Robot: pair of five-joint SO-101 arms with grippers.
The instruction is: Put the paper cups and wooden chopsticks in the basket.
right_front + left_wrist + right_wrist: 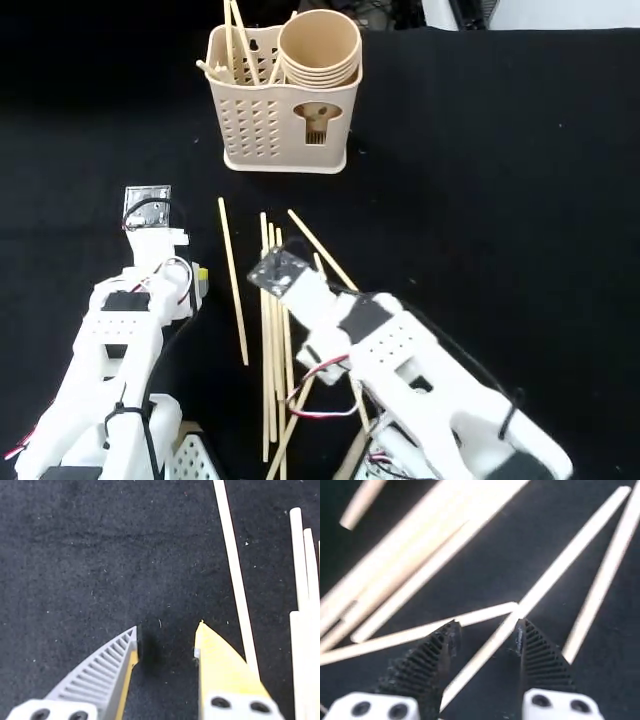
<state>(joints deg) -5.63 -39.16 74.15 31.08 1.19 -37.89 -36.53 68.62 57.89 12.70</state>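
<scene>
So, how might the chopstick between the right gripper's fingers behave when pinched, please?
The chopstick looks thin and straight, so probably stiff and light. It seems round, so it may roll away or pivot if the right gripper closes off-centre.

A black-covered table point(500, 150) carries a basket point(260, 125), which stands well beyond both grippers. One loose chopstick point(235, 580) lies just beside the left gripper point(167, 627). A scattered bunch of chopsticks point(420, 555) lies under and around the right gripper point(487, 630), one running through the gap of its jaws.
</scene>
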